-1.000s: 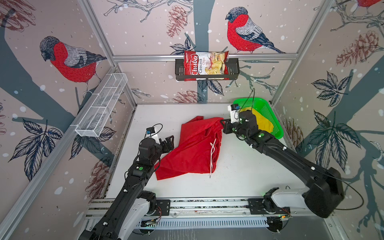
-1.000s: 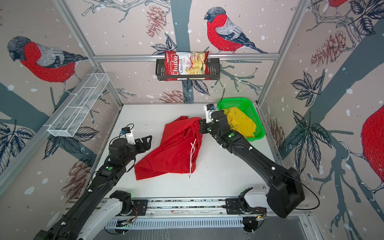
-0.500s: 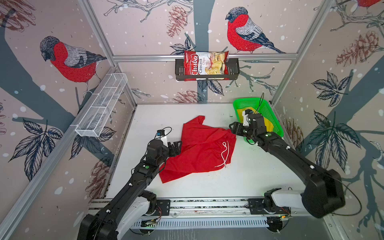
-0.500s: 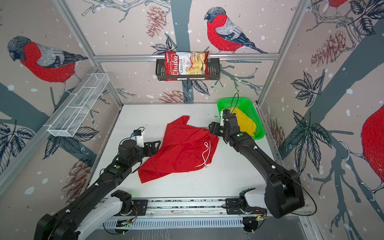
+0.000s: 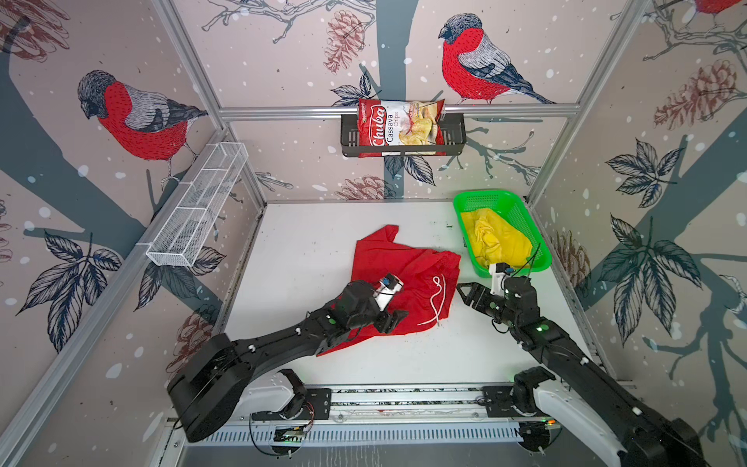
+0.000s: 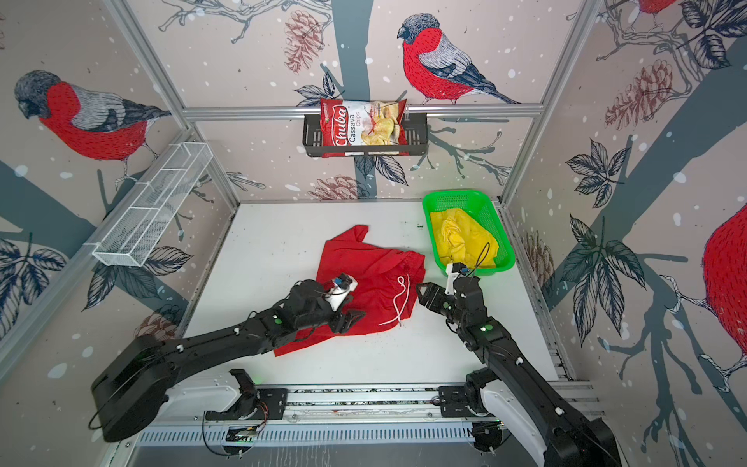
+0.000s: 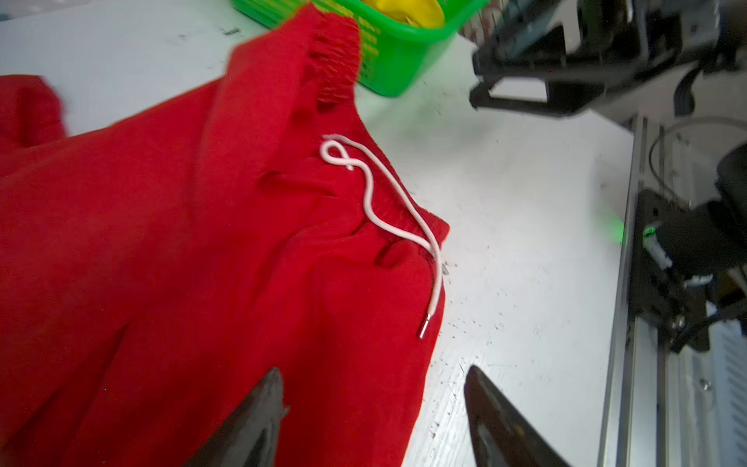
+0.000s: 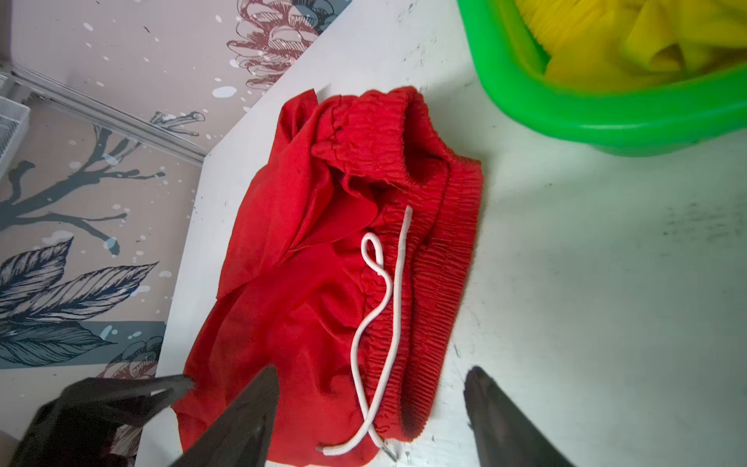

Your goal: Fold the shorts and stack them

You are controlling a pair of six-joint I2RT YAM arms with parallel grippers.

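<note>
The red shorts (image 5: 404, 275) (image 6: 372, 279) lie crumpled on the white table in both top views, their white drawstring (image 5: 435, 299) (image 8: 380, 315) loose on top. My left gripper (image 5: 394, 319) (image 7: 372, 370) hangs open over their near edge, one finger above cloth and one above bare table. My right gripper (image 5: 465, 293) (image 8: 372, 370) is open and empty, just right of the gathered waistband (image 8: 440, 258). The yellow shorts (image 5: 495, 238) (image 6: 461, 238) sit bunched in the green basket (image 5: 485, 197) (image 8: 606, 113).
The basket stands in the back right corner against the wall. A chips bag (image 5: 400, 127) rests in a black shelf on the back wall. A white wire rack (image 5: 198, 206) hangs on the left wall. The arms' rail (image 5: 404, 400) runs along the front edge.
My right gripper opened and let go of the red shorts, which dropped flat, then drew back toward the front. My left arm moved right, over the shorts' near edge.
</note>
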